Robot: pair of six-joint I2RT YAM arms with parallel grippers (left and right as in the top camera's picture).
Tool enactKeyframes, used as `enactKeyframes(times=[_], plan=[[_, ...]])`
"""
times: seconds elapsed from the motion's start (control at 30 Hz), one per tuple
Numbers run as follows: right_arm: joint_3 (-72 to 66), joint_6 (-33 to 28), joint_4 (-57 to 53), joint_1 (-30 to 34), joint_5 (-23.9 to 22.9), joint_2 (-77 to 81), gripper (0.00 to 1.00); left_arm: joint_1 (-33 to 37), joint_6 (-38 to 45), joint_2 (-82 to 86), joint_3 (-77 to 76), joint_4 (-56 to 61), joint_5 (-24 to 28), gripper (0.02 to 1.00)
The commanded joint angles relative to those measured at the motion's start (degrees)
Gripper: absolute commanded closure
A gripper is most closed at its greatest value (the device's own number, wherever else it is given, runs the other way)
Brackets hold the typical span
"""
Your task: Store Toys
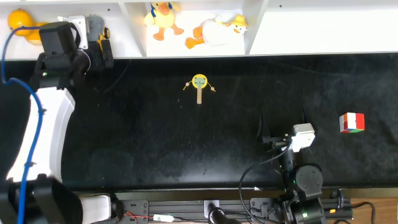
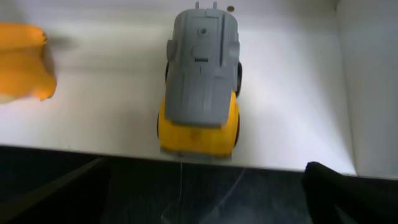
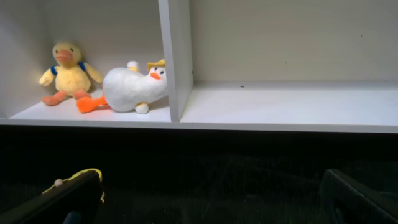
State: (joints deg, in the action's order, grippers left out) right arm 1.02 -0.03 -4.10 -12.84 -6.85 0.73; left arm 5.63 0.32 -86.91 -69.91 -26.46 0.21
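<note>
Shelving in white [image 1: 261, 28] runs along the far side of the black tabletop [image 1: 143, 137] in the top view. Its left compartment holds an orange toy [image 1: 22, 22] and a grey-and-yellow toy truck [image 1: 96, 26]. The middle one holds a yellow duck [image 1: 163, 17] and a white duck [image 1: 214, 31] side by side. On the tabletop lie a small stick toy [image 1: 199, 86] near the middle and a coloured cube [image 1: 351, 122] towards the right, well apart. The left pincer [image 1: 99, 55] is at the left compartment's front edge, by the truck. The right pincer [image 1: 283, 127] is raised over the tabletop on the right.

From the left wrist, the truck stands upright at the shelf's front lip with the orange toy off to one side, apart from it. The pincer's fingers are spread wide just short of the truck, holding nothing.

From the right wrist, both ducks sit beside the upright divider [image 3: 176, 56], the white one against it. This pincer is also spread wide with nothing held.
</note>
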Motion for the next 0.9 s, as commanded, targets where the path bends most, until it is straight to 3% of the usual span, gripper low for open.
enactKeyframes(times=[0.03, 0.27, 0.67, 0.9], plan=[[-0.7, -0.2, 0.2, -0.3, -0.2, -0.5, 0.007, -0.1, -0.4, 5.2, -1.5, -3.1, -0.3, 0.020], [-0.7, -0.2, 0.2, -0.3, -0.2, -0.5, 0.005, -0.2, -0.6, 13.7, -0.5, -11.5, 1.4, 0.020], [-0.7, -0.2, 0.2, -0.3, -0.2, -0.5, 0.005, -0.2, -2.1, 30.5, 9.9, -15.9, 1.7, 0.020], [-0.7, -0.2, 0.2, -0.3, -0.2, -0.5, 0.007, -0.2, -3.6, 33.1, 10.3, -17.5, 4.9, 0.020]])
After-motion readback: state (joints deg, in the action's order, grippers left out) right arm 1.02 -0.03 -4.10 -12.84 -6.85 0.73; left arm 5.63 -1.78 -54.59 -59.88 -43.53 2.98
